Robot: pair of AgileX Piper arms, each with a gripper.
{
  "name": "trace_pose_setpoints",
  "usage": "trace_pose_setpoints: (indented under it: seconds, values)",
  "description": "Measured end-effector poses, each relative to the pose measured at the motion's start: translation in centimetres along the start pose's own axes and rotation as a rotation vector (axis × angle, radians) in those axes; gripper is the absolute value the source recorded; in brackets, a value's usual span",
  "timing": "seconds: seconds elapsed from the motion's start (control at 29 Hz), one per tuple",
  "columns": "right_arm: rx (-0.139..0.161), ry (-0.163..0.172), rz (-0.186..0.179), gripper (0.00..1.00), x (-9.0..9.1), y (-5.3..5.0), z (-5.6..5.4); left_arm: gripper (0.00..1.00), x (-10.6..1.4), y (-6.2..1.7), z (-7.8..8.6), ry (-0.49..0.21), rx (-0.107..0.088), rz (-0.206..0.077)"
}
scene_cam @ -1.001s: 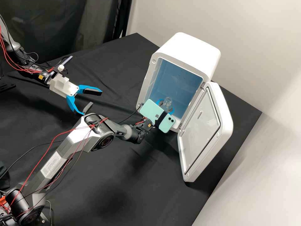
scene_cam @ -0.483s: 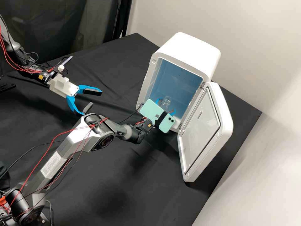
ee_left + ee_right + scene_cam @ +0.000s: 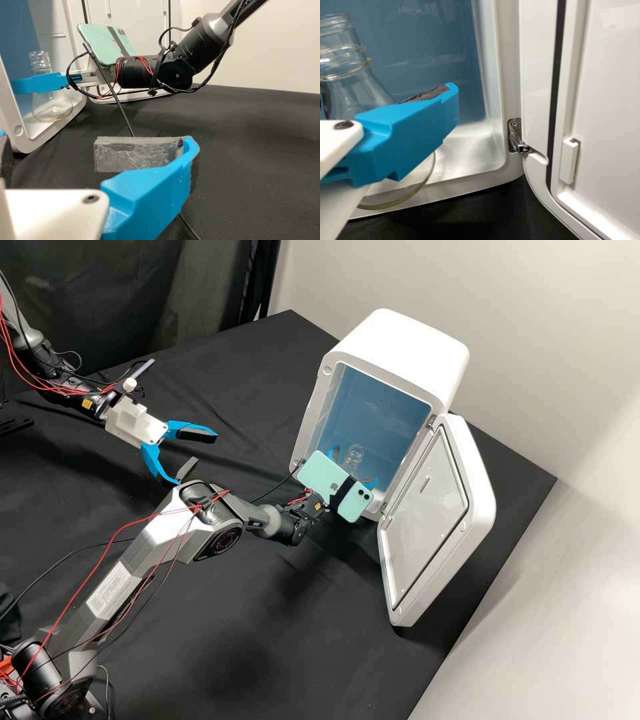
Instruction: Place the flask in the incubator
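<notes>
Right gripper (image 3: pixel 353 467) reaches into the open incubator (image 3: pixel 400 350), its two blue fingers spread to either side of the flask (image 3: pixel 354 453) instead of clamped on it. The clear glass flask stands upright on the incubator's white floor, just inside the opening. The high view alone shows both fingers flanking it. The right wrist view adds the flask's threaded neck, its round base on the floor, one blue finger (image 3: pixel 405 135) in front of the glass, and the metal hinge (image 3: pixel 517 140) of the door (image 3: pixel 600 125), which hangs wide open. From the left wrist view, the flask (image 3: pixel 47 95) shows side-on with a blue finger crossing it, and a mint-green phone (image 3: pixel 107 44) rides on the right arm's wrist. The incubator stands by the bench (image 3: pixel 267 613) edge that runs along the wall. The left gripper (image 3: pixel 198 459) hangs open over the bench near its far left edge, well apart from the incubator, holding nothing
</notes>
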Motion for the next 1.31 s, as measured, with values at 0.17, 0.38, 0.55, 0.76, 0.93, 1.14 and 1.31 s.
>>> trace_pose_setpoints:
  seconds: [0.17,0.38,0.55,0.76,0.93,1.14,1.31]
  values:
    - [0.0,0.0,0.0,1.0,0.0,0.0,0.0,1.0,0.0,0.0,0.0,0.0,0.0,0.0]
    - [0.001,0.001,-0.001,1.0,-0.1,-0.1,0.1,1.0,0.0,0.0,0.0,0.0,0.0,0.0]
    - [0.007,-0.012,-0.015,1.0,-0.6,-0.6,0.5,1.0,0.0,0.0,0.0,0.0,0.0,0.0]
    - [0.009,-0.005,-0.015,1.0,-0.9,-0.8,0.5,1.0,0.0,0.0,0.0,0.0,0.0,0.0]
    - [0.011,0.007,-0.011,1.0,-1.0,-0.8,0.5,1.0,0.0,0.0,0.0,0.0,0.0,0.0]
    - [0.018,0.004,-0.009,1.0,-1.6,-0.8,0.6,1.0,0.0,0.0,0.0,0.0,0.0,0.0]
    - [0.023,0.027,0.008,1.0,-2.4,-0.4,0.3,1.0,0.0,0.0,0.0,0.0,0.0,0.0]
